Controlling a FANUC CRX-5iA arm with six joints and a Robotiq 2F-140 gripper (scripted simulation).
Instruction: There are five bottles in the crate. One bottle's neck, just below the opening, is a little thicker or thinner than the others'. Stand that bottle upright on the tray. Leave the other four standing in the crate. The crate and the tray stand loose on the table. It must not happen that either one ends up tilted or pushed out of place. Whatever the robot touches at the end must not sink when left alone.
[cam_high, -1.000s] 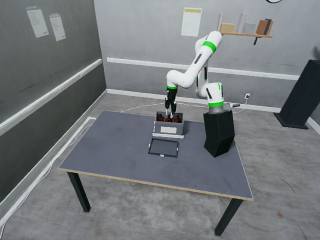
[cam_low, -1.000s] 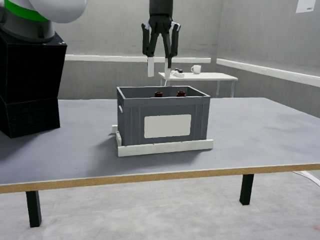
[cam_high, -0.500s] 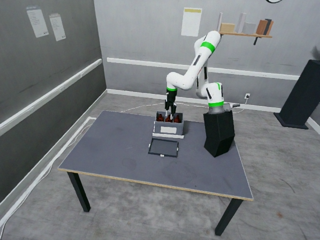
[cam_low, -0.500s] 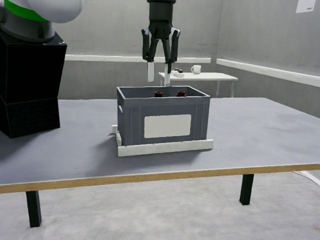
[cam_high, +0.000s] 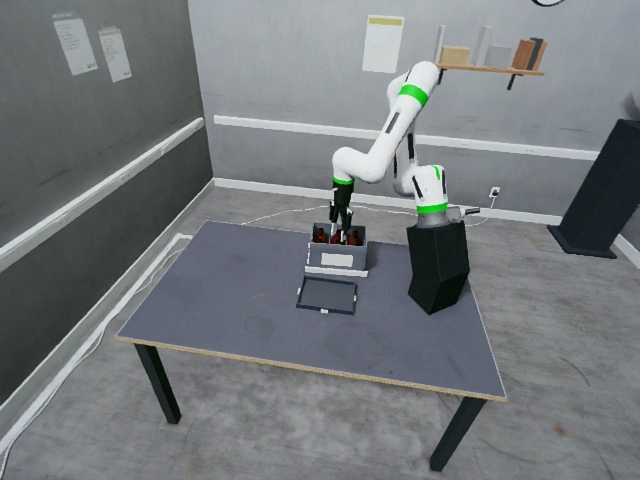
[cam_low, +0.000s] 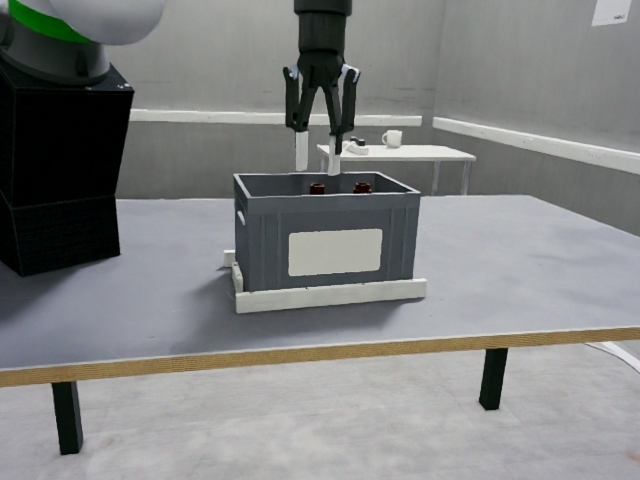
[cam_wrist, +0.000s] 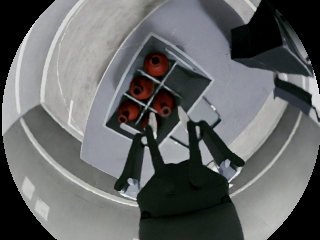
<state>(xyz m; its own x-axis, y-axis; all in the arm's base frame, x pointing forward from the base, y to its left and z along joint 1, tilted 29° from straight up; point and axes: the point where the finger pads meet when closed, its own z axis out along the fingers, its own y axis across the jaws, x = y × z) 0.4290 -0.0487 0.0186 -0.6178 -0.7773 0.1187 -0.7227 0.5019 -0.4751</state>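
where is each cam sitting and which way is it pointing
Top: high off the table's front, looking down at the whole arm, crate and tray.
Exterior: at table height, facing the crate's labelled side; gripper and pedestal show.
Wrist: behind the fingers, looking down at the bottles.
All share the crate.
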